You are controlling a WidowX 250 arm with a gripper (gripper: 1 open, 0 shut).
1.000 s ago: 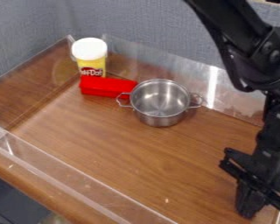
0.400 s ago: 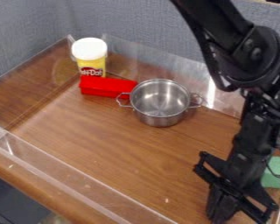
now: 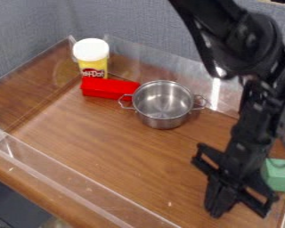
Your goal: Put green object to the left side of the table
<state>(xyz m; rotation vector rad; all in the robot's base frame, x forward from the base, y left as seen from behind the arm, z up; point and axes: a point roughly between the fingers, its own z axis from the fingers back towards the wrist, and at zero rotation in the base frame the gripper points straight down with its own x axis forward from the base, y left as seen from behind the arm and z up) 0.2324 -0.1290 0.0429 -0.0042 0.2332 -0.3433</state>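
Wood-grain table (image 3: 61, 107) behind clear walls, gripper (image 3: 226, 207) closed near front edge (nothing visibly held), green object (image 3: 277, 173) just beside it.

High oblique view over table (image 3: 61, 125)

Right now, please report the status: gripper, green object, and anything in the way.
Gripper shut, empty, pointing down. Green object on table, right edge, beside arm. Steel pot mid-table, on leftward route.
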